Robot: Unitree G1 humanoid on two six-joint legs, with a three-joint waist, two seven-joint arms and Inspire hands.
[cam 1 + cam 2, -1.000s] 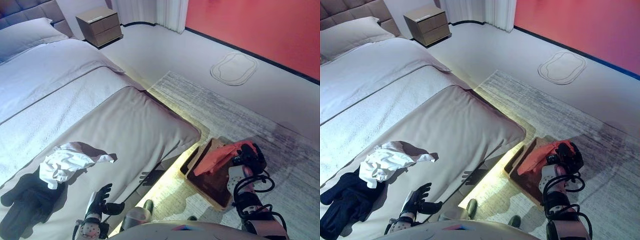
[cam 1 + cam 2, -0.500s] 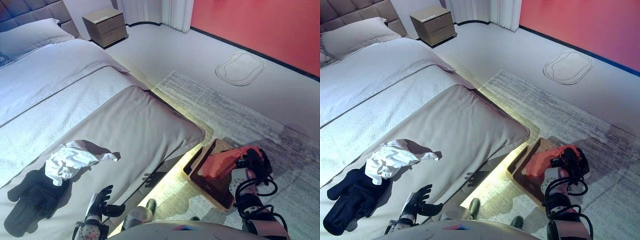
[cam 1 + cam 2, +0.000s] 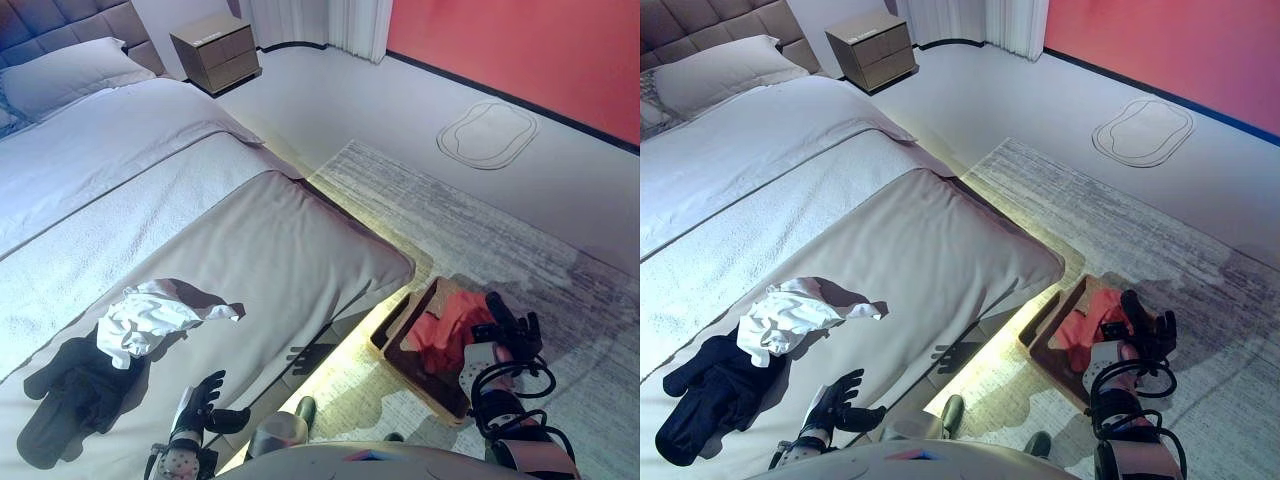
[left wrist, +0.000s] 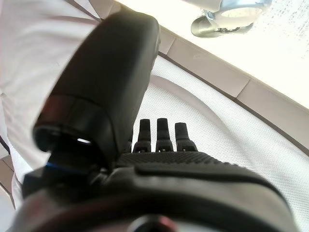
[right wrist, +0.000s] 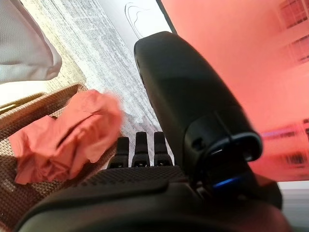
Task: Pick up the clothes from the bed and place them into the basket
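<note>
Bed: wide beige-covered bed (image 3: 270, 250)
On it: crumpled white garment (image 3: 150, 318), dark garment (image 3: 75, 395), grey pillow (image 3: 65, 75)

no readable text, no labels, no brand marks, no numbers, no signs on anything in any view

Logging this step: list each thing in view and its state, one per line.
red garment: in the basket, released
basket: on the rug beside the bed
white garment: crumpled on the bed
dark garment: on the bed, partly under the white one
right hand: open, over the basket
left hand: open, empty
</note>
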